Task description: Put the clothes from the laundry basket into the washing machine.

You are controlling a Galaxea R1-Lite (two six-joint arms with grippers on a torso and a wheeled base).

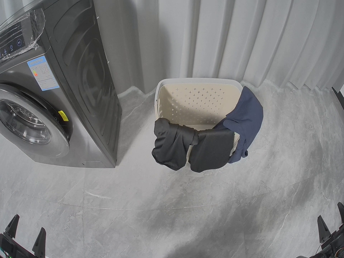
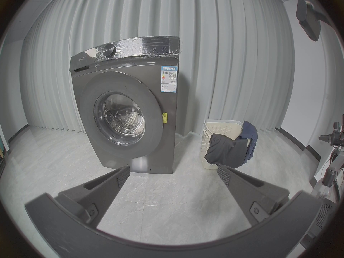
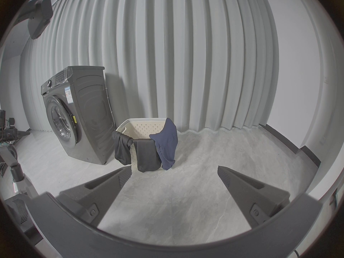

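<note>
A grey floor point(image 1: 172, 205) is spread before a pleated curtain point(image 1: 215, 29). Nearest, the left gripper point(image 2: 172, 169) and right gripper point(image 3: 173, 169) are held released, empty. Farther, a black garment point(image 1: 179, 144) and a navy garment point(image 1: 247, 119) are draped over the rim of the laundry basket point(image 1: 193, 80). At left, the door point(image 2: 120, 119) of the washing machine point(image 1: 82, 72) appears closed. Nothing is judged begun; an approach and a first grasp are called for.
</note>
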